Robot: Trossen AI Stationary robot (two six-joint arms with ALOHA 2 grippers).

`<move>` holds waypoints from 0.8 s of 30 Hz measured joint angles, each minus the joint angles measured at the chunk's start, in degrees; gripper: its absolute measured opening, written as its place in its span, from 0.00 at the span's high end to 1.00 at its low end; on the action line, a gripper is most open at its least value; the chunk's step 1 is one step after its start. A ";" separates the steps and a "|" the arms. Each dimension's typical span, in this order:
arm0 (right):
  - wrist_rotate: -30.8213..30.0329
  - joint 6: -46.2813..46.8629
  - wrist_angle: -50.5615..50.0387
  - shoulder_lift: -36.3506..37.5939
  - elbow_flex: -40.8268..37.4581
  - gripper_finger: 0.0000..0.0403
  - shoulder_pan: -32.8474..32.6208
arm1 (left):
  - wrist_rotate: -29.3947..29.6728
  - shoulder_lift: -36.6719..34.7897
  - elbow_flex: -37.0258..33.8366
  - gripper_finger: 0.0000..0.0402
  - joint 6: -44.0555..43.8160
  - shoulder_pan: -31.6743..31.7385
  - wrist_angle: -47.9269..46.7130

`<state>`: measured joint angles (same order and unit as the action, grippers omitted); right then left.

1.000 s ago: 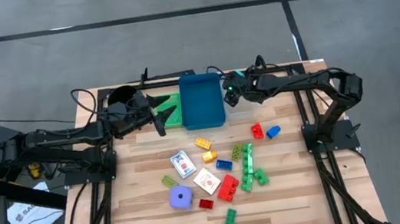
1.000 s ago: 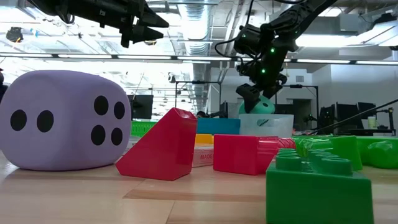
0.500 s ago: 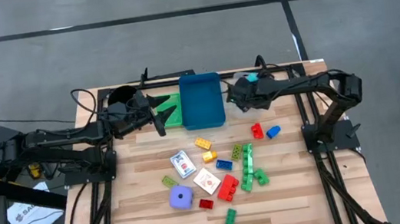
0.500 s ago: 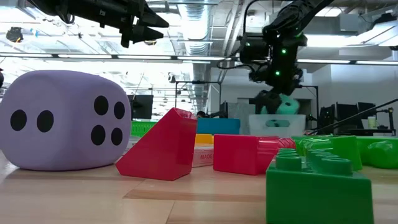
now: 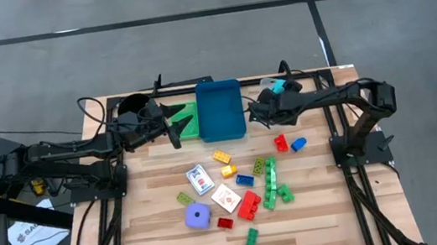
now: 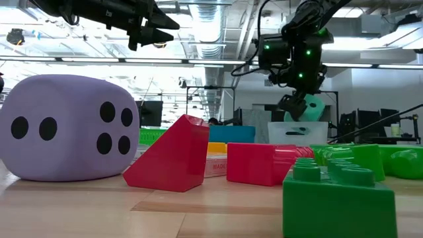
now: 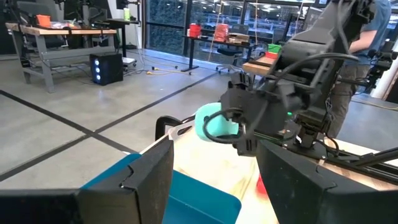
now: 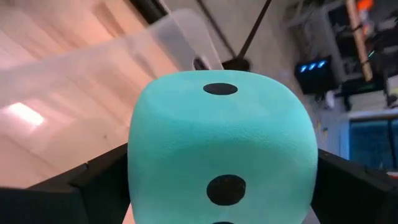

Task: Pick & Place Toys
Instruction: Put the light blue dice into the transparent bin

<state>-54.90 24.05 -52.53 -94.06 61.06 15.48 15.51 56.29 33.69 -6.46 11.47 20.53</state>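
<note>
— Where's the cyan foam die (image 8: 221,155) rn?

— Clamped in the right gripper (image 8: 217,186), fingers pressed on both sides of it. It's held up in the air at the far side of the table, right by the clear plastic tray (image 6: 297,132), just right of the blue plastic tray (image 5: 220,109).

— And the left gripper (image 5: 175,126)?

— Hanging over the far left of the table, near the green tray (image 5: 188,120) w/ the black cup (image 5: 133,106) beside it. Fingers spread apart, holding nothing. Its wrist cam looks straight across at the right arm and the die.

— Rest of the toys?

— All on the wooden table (image 5: 157,232), nearer the front. Purple foam die (image 5: 198,216) sits front-left; two white card packs (image 5: 199,179) lie close by. Small plastic bricks scattered around: yellow brick (image 5: 221,157) near the blue tray, a red brick (image 5: 280,142) beside a blue brick (image 5: 297,143) on the right, a row of green bricks (image 5: 271,181) in the middle, one green brick (image 5: 251,237) alone nearest the front edge.

— Anyone around?

— A person (image 7: 360,37) stands beyond the table, behind the right arm.
</note>
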 joint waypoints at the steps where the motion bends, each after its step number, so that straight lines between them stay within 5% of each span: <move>1: -1.25 -0.02 0.70 0.00 0.00 0.04 -0.96 | 0.00 0.00 -0.02 0.44 0.00 0.00 0.00; 7: -5.13 -11.18 8.99 0.15 0.00 0.04 -5.76 | -0.04 0.00 -0.01 0.44 -0.01 0.00 0.00; 11: -22.27 -10.55 10.58 0.17 0.10 0.04 -9.98 | -0.07 0.00 0.01 0.44 -0.02 0.00 0.00; 12: -20.46 -10.72 10.17 0.17 0.93 0.04 -10.28 | -0.07 0.00 0.01 0.44 -0.02 0.02 0.00; 15: -0.06 -10.14 9.43 1.08 3.32 0.04 -8.61 | -0.09 0.00 0.01 0.44 -0.04 0.00 -0.02; 18: -3.43 -8.38 8.21 1.16 3.65 0.04 -7.68 | -0.11 0.00 0.01 0.44 -0.04 0.00 -0.02; 22: 7.80 -7.75 6.91 1.13 4.66 0.04 -4.67 | -0.35 0.00 0.01 0.44 -0.37 0.00 -0.23; 24: -1.40 -4.80 5.75 1.11 4.29 0.04 -3.85 | -0.33 0.00 0.01 0.44 -0.46 0.00 -0.24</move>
<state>-56.30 19.25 -46.78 -92.95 65.35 11.63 15.18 56.29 33.69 -6.92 11.46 20.29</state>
